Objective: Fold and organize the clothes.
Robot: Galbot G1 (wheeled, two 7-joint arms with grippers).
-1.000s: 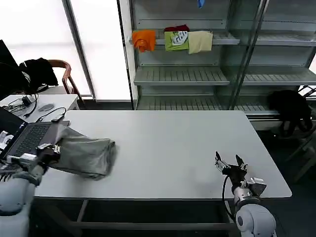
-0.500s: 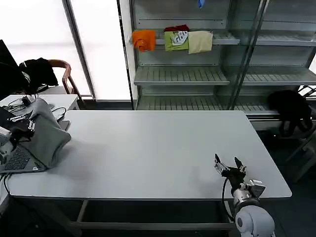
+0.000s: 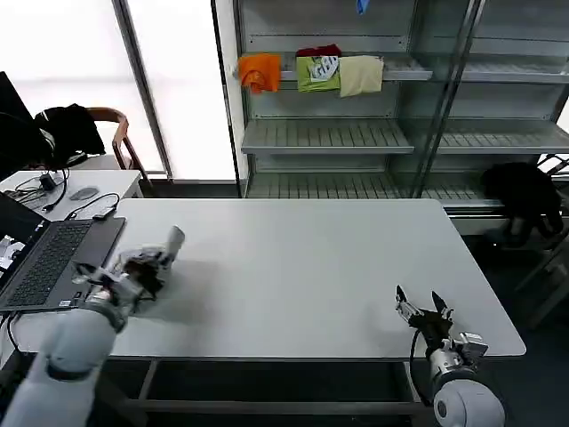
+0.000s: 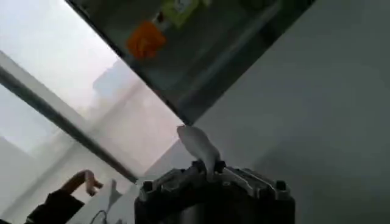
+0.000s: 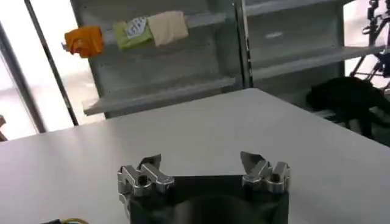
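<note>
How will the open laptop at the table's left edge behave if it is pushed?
The laptop looks rigid and flat, so it would probably slide whole on the smooth table. Its raised screen may swing at the hinge. Lying at the edge, it could slip off.

laptop (image 3: 49, 262) on white table (image 3: 302, 267) | shelf (image 3: 329, 133) with folded cloths (image 3: 311, 69) behind

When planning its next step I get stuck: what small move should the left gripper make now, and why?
Probably lower the left gripper: it holds something grey over the table beside the laptop, while the right gripper waits open at the near edge.
</note>
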